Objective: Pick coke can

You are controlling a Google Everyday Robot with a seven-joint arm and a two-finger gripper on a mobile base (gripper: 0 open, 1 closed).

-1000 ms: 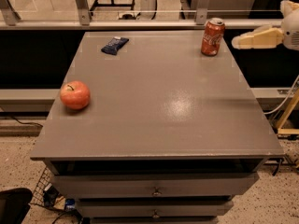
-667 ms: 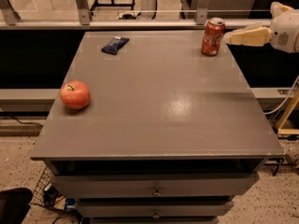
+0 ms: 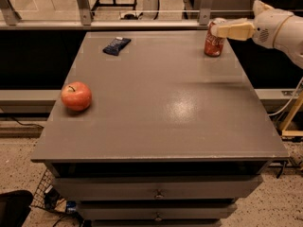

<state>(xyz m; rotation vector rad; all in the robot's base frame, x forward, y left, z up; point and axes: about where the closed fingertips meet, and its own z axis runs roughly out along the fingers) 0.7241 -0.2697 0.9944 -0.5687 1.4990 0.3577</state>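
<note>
The coke can (image 3: 213, 45) is a red can with white lettering. It stands upright at the far right corner of the grey table (image 3: 161, 108). My gripper (image 3: 218, 30) reaches in from the right on a white arm (image 3: 279, 27). Its cream tip lies across the can's upper part and hides the can's top. I cannot tell whether it touches the can.
A red-orange apple (image 3: 76, 96) sits near the table's left edge. A dark blue snack packet (image 3: 116, 45) lies flat at the far left. A metal railing (image 3: 142, 22) runs behind the table. Drawers (image 3: 158, 192) are below the front edge.
The gripper has moved left, from beside the can's right side to over its upper part. The can, apple and packet have not moved.
</note>
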